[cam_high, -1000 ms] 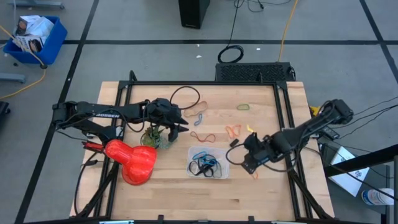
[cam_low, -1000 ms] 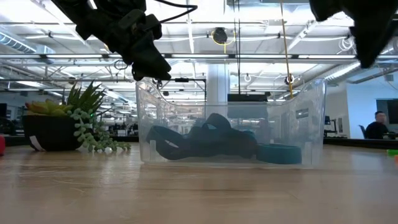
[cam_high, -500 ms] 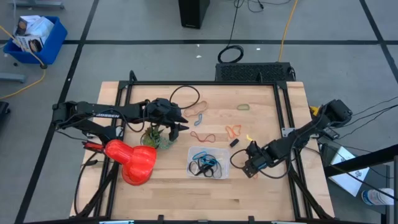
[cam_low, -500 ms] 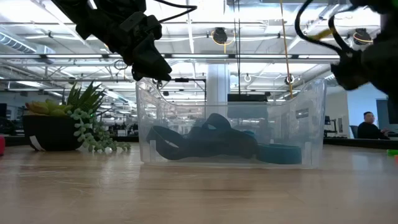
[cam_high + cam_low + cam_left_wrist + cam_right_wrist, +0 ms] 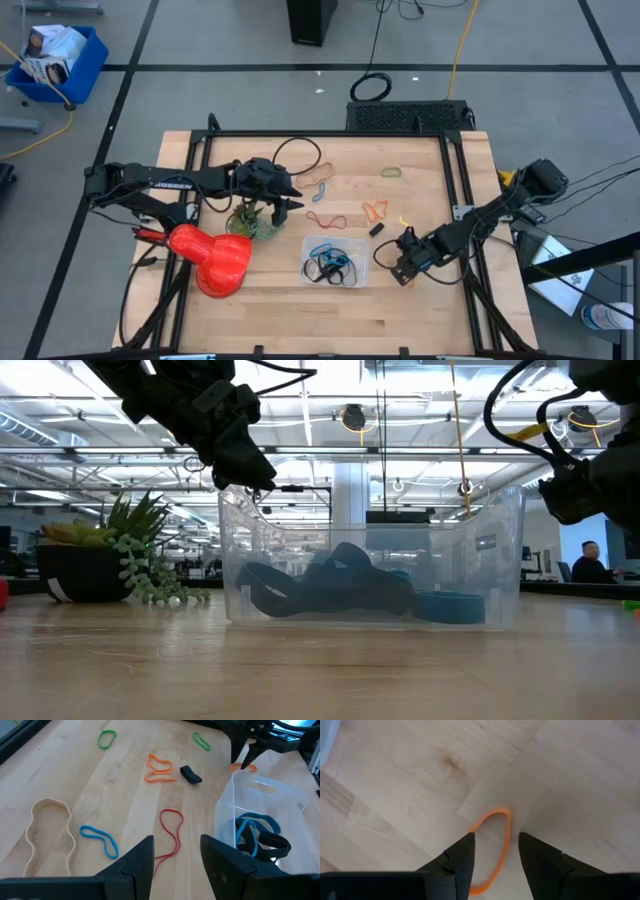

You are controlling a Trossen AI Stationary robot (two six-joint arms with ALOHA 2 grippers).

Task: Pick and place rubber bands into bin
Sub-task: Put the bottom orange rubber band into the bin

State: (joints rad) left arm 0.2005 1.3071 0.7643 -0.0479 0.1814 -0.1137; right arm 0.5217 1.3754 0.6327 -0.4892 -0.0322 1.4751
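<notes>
The clear bin stands near the table's front middle and holds blue and black rubber bands. Loose rubber bands lie beyond it: red, orange, blue, tan, green. A small orange band lies on the wood right of the bin. My right gripper points down over it, open, one finger on each side of it. My left gripper hovers open above the table left of the bin, over the red band.
A potted plant and a red rounded object sit at the table's left, under the left arm. A small black piece lies near the orange bands. A large black loop of the left arm's cable hangs toward the far side. Bare wood spans the near edge.
My right gripper has dropped steeply toward the table right of the bin, tipping to point more downward and rolling somewhat, and now stands low over the small orange band.
</notes>
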